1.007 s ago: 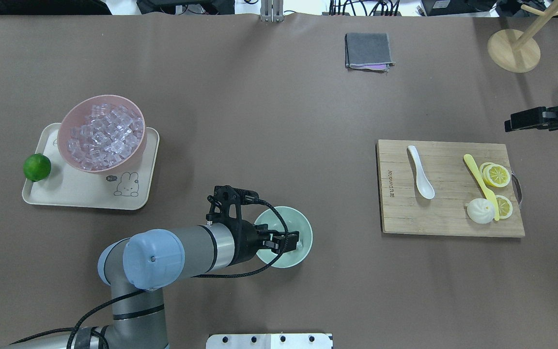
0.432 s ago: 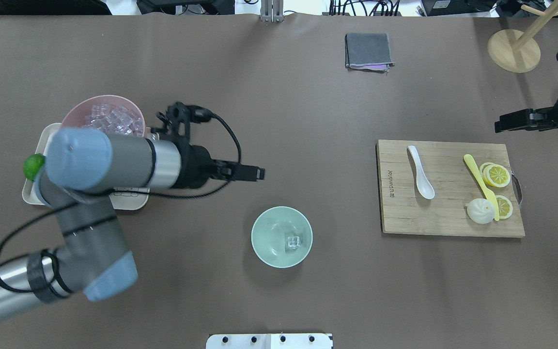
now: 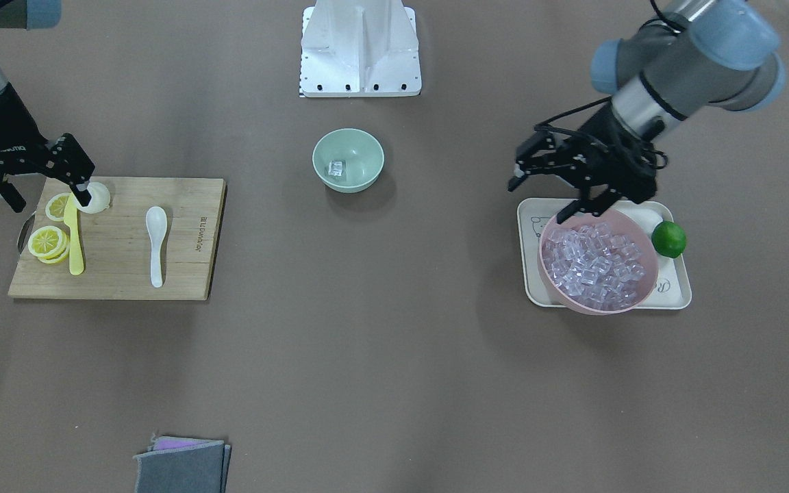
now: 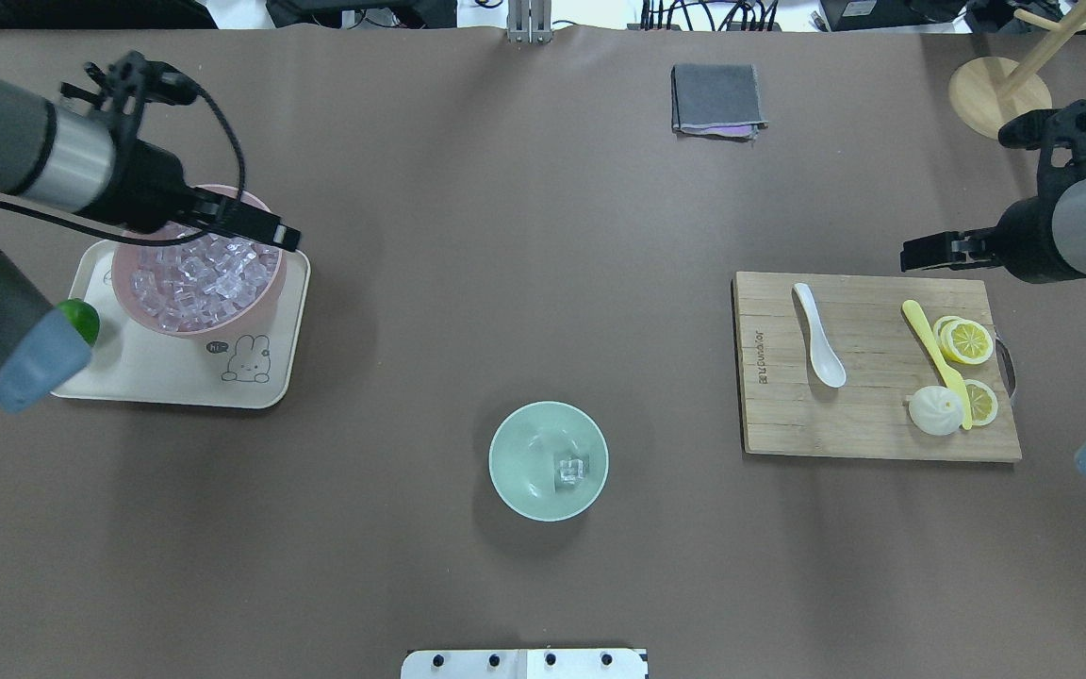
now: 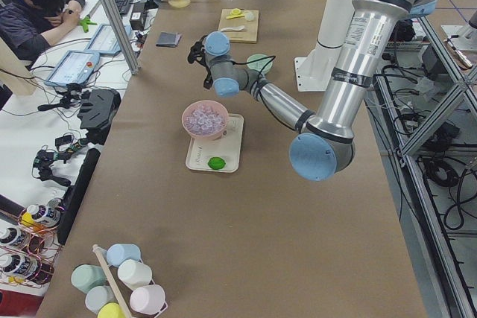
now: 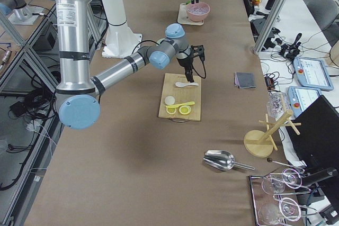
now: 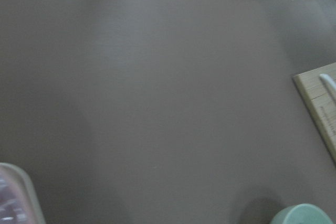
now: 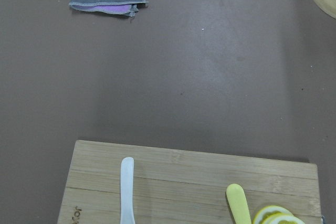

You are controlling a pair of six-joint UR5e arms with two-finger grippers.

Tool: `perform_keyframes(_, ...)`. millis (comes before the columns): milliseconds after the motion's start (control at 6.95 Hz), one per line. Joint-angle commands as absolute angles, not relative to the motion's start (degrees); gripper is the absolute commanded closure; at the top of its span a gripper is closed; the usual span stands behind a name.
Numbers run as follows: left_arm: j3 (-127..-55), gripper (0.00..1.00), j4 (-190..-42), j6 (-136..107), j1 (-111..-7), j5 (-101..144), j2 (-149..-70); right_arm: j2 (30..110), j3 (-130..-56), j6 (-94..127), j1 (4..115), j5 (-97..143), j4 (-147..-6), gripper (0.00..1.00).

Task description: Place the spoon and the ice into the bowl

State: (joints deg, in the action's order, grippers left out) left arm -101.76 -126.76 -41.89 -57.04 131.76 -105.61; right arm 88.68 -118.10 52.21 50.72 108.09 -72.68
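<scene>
At the upper left, my left claw (image 4: 287,238) hangs spread apart by the pink bowl (image 4: 222,325) of loose ice (image 4: 194,283). At lower centre, the mint bowl (image 4: 524,443) holds a single ice cube (image 4: 571,469). To the right, the white spoon (image 4: 818,339) lies on the cutting board (image 4: 788,415). My right claw (image 4: 911,253), also spread, hovers near the board's top right corner.

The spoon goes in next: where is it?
In the overhead view, the spoon lies on the wooden cutting board at the table's right, left of the yellow knife.
</scene>
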Motion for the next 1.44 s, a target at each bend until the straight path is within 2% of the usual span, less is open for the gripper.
perform_keyframes(0,-101.1,0.03,-117.2,-17.6,-71.7,137.5,-98.6,84.7,-113.3,54.3,46.9,104.5,-72.2,0.00)
perform_keyframes(288,-98.3,0.03,-110.3,0.3,-82.3,143.0,-96.6,82.0,-110.1,56.2,41.9,98.6,-72.1,0.00)
perform_keyframes(575,-97.5,0.03,-110.4,3.5,-83.4,143.1,-95.4,80.9,-107.9,56.4,39.4,95.9,-71.5,0.01)
perform_keyframes(719,-97.5,0.03,-110.5,3.5,-83.4,143.2,-95.4,81.1,-106.2,57.5,38.8,95.8,-65.6,0.02)
perform_keyframes(1007,-97.4,0.03,-110.7,3.5,-83.3,143.2,-95.4,81.0,-99.9,58.8,37.6,94.1,-60.5,0.12)
perform_keyframes(1295,-97.2,0.03,-110.7,3.4,-83.3,143.0,-95.4,81.0,-99.1,59.4,37.4,93.6,-60.4,0.28)
